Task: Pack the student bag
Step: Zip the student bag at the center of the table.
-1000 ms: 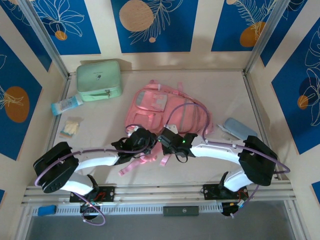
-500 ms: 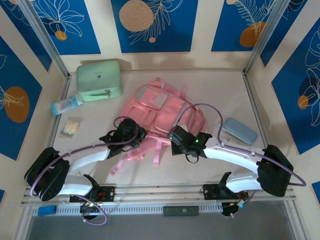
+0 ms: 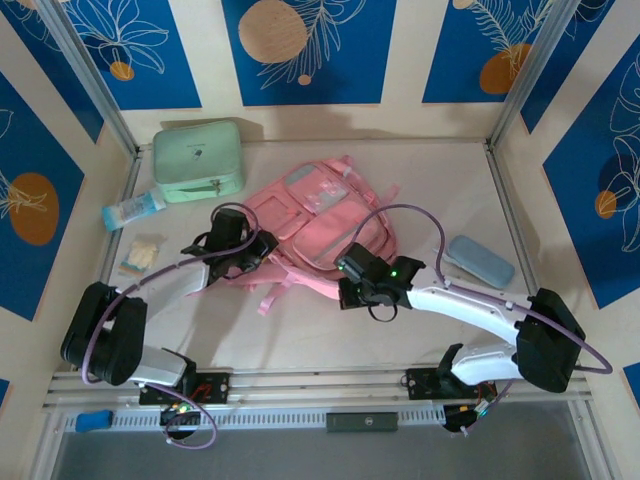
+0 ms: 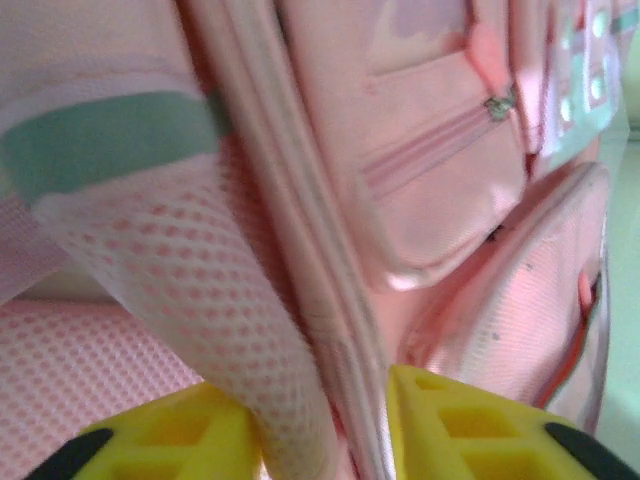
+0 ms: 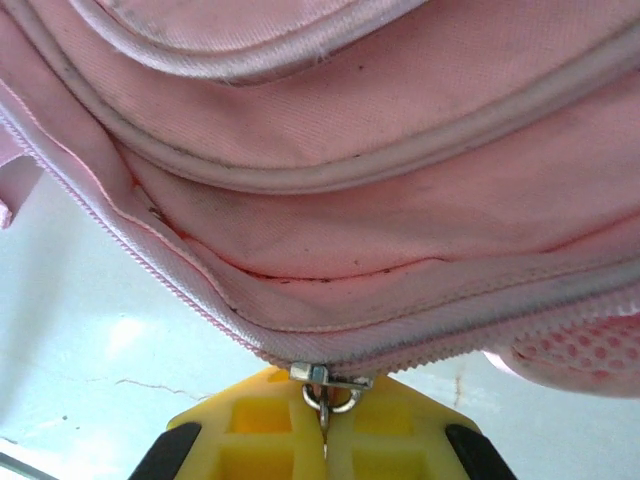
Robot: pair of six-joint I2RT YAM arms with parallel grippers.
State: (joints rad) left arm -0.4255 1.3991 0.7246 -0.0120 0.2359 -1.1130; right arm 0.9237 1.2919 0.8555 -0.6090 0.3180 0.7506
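Though pinched by fingers (image 5: pixel 255 425), student bag (image 3: pixel 320 228) amid bare table (image 3: pixel 440 185).

Cream walls (image 3: pixel 205 60) with blue floral panels (image 3: pixel 350 80) enclose a pale grey tabletop (image 3: pixel 440 180).

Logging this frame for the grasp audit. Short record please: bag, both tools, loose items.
bag: student bag, pink, lying mid-table, front pockets facing up
right tool: shut on the zipper pull at the bag's near edge
left tool: fingers apart with the bag's mesh fabric between them; grip unclear
loose items: mint green case far left; pale blue bottle and small packet at left edge; blue case right of bag
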